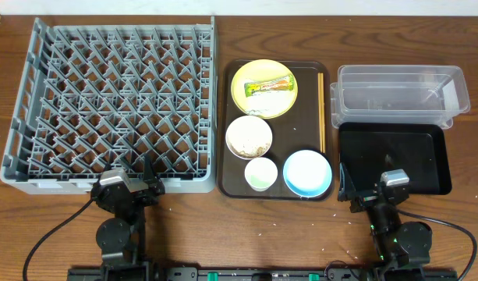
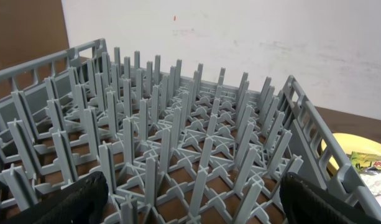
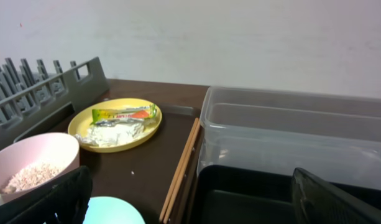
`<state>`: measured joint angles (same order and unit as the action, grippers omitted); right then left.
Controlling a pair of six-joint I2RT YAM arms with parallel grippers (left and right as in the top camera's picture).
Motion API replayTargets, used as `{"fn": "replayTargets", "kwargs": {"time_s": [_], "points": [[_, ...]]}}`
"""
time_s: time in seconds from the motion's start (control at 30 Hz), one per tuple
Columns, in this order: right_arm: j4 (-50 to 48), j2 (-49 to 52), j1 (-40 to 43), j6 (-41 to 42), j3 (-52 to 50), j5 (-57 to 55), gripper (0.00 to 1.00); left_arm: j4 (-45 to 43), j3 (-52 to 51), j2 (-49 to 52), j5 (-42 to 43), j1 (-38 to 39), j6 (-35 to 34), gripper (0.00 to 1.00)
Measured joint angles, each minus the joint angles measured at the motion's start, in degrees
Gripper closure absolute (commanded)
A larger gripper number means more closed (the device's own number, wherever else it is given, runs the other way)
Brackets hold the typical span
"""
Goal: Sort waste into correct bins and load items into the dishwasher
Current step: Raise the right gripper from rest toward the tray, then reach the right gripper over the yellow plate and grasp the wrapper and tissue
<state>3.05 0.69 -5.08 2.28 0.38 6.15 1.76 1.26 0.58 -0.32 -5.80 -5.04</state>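
Observation:
The grey dish rack [image 1: 114,101] fills the left; it also shows in the left wrist view [image 2: 178,137]. On the brown tray [image 1: 235,183] sit a yellow plate [image 1: 263,97] with the green-and-orange wrapper [image 1: 271,84], a white bowl [image 1: 249,136] holding rice crumbs, a pale green cup [image 1: 260,172], a light blue bowl [image 1: 307,172] and chopsticks [image 1: 322,109]. A clear container [image 1: 398,97] and a black tray [image 1: 394,160] lie at the right. My left gripper [image 1: 128,181] is open at the rack's near edge. My right gripper [image 1: 371,187] is open at the black tray's near edge.
Both arm bases stand at the table's near edge. A few whitish crumbs lie on the brown tray near the plate. In the right wrist view the plate [image 3: 115,124], chopsticks [image 3: 181,168] and clear container [image 3: 296,137] show ahead.

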Motion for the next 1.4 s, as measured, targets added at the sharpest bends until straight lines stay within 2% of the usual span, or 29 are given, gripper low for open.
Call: {"fn": "replayTargets", "kwargs": {"time_s": [0.3,1.03,1.4], "points": [[-2.10,0.00,0.00,0.00,0.00,0.00,0.01,0.00,0.00,0.00,0.00,0.00,0.00,0.11],[-16.61,0.33,0.02,-0.11,0.46,2.19,0.01,0.02,0.00,0.00,0.02,0.00,0.02,0.11],[-17.20,13.49,0.00,-4.44,13.53,4.42,0.01,0.02,0.00,0.02,0.02,0.00,0.20,0.11]]}}
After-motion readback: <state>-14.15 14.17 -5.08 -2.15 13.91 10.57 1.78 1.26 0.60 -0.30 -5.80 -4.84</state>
